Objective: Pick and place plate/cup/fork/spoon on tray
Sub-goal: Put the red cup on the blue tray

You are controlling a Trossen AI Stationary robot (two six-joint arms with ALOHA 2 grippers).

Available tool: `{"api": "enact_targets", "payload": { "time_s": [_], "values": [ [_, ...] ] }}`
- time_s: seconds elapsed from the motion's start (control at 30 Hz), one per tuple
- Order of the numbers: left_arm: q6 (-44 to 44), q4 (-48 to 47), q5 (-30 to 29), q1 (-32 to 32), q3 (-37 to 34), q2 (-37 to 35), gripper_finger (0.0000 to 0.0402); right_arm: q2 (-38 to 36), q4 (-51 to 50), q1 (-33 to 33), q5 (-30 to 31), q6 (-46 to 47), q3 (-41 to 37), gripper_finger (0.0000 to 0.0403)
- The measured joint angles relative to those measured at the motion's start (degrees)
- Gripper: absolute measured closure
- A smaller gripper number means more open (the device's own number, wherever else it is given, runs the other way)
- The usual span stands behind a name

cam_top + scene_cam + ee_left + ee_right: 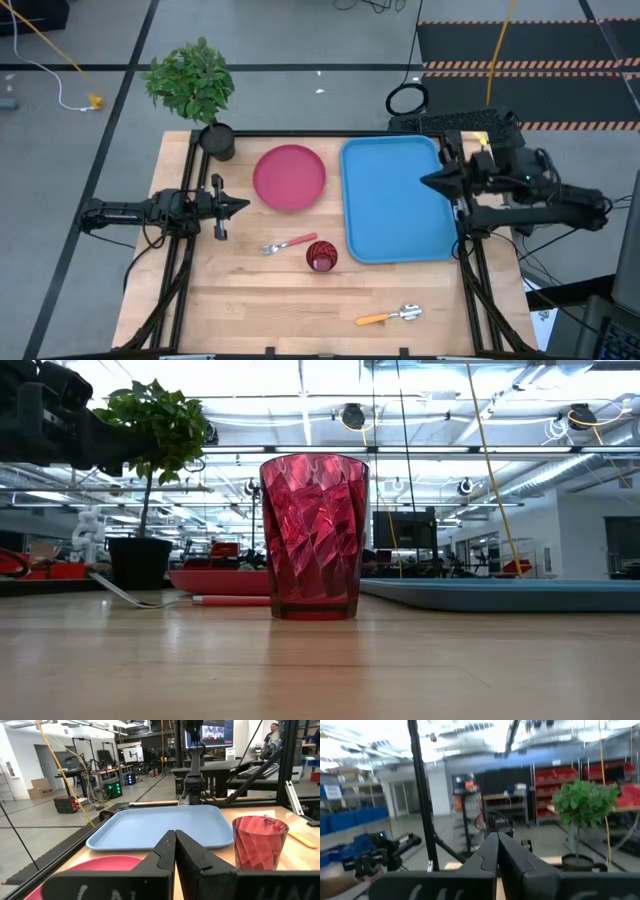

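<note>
The pink-red plate (pixel 290 178) lies flat on the table, left of the blue tray (pixel 398 200). The dark red cup (pixel 321 256) stands upright on its base near the table's middle; it also shows in the low view (pixel 314 536) and the left wrist view (pixel 259 843). A red-handled fork (pixel 288 244) lies beside the cup. An orange-handled spoon (pixel 390 316) lies near the front edge. My left gripper (pixel 244 205) is shut and empty at the table's left, above the wood. My right gripper (pixel 426 182) is shut and empty over the tray's right part.
A black plant pot (pixel 217 140) with a green plant (pixel 190 80) stands at the table's far left corner. The table has a black frame along its edges (pixel 470 270). Bare wood lies in front of the tray and cup.
</note>
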Motion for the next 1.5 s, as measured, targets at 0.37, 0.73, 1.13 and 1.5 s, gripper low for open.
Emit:
{"api": "enact_targets", "payload": {
  "time_s": [0.37,0.73,1.13,1.5],
  "values": [
    [0.01,-0.02,0.0,-0.01,0.02,-0.01,0.0392,25.87,-19.57,0.0,1.58,2.57,31.08,0.0403],
    [-4.56,0.11,0.02,-0.01,0.0,0.01,0.0392,44.94,-37.23,2.92,6.24,5.95,50.69,0.0403],
    [-9.12,-0.15,0.57,-1.2,7.73,3.95,0.0392,53.22,-44.77,7.88,15.69,5.42,51.91,0.0403],
    [-10.63,-18.4,0.63,-6.21,33.99,27.2,0.0392,59.34,-39.38,14.17,21.15,3.18,49.64,0.0403]
  ]
}}
